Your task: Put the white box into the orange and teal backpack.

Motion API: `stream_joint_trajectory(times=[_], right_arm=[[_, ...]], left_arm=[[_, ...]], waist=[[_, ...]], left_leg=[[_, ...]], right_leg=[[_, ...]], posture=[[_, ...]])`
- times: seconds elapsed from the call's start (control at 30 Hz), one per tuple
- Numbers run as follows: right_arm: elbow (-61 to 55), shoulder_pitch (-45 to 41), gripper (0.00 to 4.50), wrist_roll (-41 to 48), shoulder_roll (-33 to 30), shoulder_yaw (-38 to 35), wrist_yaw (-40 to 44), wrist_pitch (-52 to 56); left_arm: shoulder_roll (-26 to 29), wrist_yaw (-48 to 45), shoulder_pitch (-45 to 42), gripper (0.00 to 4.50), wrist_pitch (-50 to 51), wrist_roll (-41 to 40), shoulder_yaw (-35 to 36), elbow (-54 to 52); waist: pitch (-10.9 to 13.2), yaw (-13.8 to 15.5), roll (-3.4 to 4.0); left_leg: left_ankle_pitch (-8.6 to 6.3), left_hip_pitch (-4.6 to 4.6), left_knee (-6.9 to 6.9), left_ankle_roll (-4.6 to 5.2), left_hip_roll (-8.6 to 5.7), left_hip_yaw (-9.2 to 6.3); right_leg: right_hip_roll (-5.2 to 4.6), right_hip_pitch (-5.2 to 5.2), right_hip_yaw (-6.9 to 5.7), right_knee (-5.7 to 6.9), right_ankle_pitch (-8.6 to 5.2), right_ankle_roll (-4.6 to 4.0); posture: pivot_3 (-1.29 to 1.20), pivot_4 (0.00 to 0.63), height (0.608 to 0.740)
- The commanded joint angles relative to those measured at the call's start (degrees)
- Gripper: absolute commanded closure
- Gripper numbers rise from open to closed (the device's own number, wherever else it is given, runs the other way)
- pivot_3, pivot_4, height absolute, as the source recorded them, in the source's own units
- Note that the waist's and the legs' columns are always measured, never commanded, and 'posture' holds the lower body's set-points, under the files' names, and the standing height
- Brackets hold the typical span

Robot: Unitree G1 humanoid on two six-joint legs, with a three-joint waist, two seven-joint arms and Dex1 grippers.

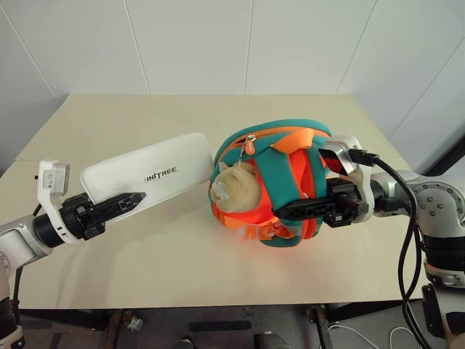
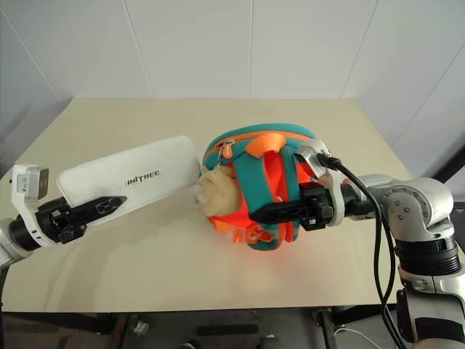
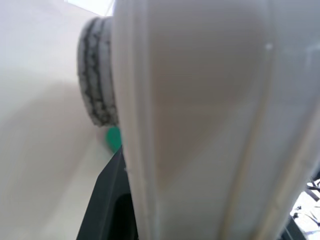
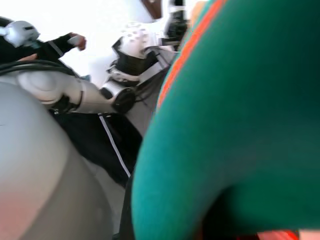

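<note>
The left gripper (image 1: pixel 116 204) is clamped on the near end of the white box (image 1: pixel 149 175), whose far end points at the orange and teal backpack (image 1: pixel 280 182); the right gripper (image 1: pixel 290 209) is pinched shut on the backpack's teal strap, above the table (image 1: pixel 182 262)

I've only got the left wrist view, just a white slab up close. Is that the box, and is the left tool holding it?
Observer: Yes, the left tool grips the white box by one end, lifted off the table.
Operator: Where's the backpack?
Observer: The orange and teal backpack is right beside the box's far end, with the right tool clamped on a teal strap.
Operator: Zipper open?
Observer: The zipper looks closed along the top; a beige plush toy faces the box.
</note>
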Motion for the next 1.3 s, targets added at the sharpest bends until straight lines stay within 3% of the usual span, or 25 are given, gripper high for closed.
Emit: stream_joint_trajectory(times=[0.03,0.27,0.47,0.63,0.9,1.3], right_arm=[[2.0,-1.2,4.49,-3.1,-1.2,1.7,2.6,-3.5],[1.8,-0.8,4.49,-4.5,-0.2,3.4,4.1,-5.4],[1.3,-1.0,4.49,-4.8,1.7,3.9,3.4,-6.1],[0.8,-1.1,4.49,-5.1,3.0,3.9,2.9,-6.3],[-1.1,-0.1,4.49,-4.8,4.1,3.4,1.4,-6.4],[-3.9,1.5,4.49,-3.4,5.3,1.8,-2.4,-6.2]], left_arm=[[4.5,-6.9,1.6,3.16,-6.7,1.7,-1.1,-3.5],[8.6,-15.4,-0.5,3.16,-24.7,15.2,-13.2,1.7],[8.8,-20.6,-9.9,3.16,-41.1,28.2,-26.1,8.4],[7.3,-20.7,-20.6,3.16,-41.5,33.0,-34.2,13.7],[-3.5,-14.0,-36.1,3.16,-38.1,40.9,-44.2,18.8],[-17.7,-8.1,-41.3,3.16,-37.3,43.2,-45.8,24.2]], waist=[[0.0,-0.1,0.00],[0.0,0.3,0.02],[0.0,1.2,0.02],[0.0,1.4,0.02],[0.0,1.8,0.02],[0.0,1.5,0.03]], left_leg=[[0.00,-0.09,0.00,0.00,0.00,0.00],[-0.04,-0.10,-0.02,-0.03,0.00,0.02],[-0.05,-0.08,0.03,-0.02,0.00,0.02],[-0.06,-0.09,0.13,0.01,0.00,0.02],[-0.05,-0.13,0.35,0.05,0.00,-0.01],[-0.05,-0.15,0.62,0.05,-0.01,-0.01]], right_leg=[[0.00,-0.09,0.00,0.00,0.00,0.00],[0.00,-0.10,0.00,-0.05,-0.02,-0.03],[0.01,-0.06,0.00,-0.04,-0.01,-0.01],[0.03,-0.03,0.01,0.00,0.01,0.04],[0.07,0.03,0.02,0.13,0.06,0.13],[0.07,-0.03,0.04,0.43,0.04,0.15]], posture=[[0.00,0.150,0.740],[0.00,0.150,0.740],[0.00,0.150,0.740],[0.00,0.150,0.740],[0.00,0.150,0.740],[0.00,0.150,0.740]])
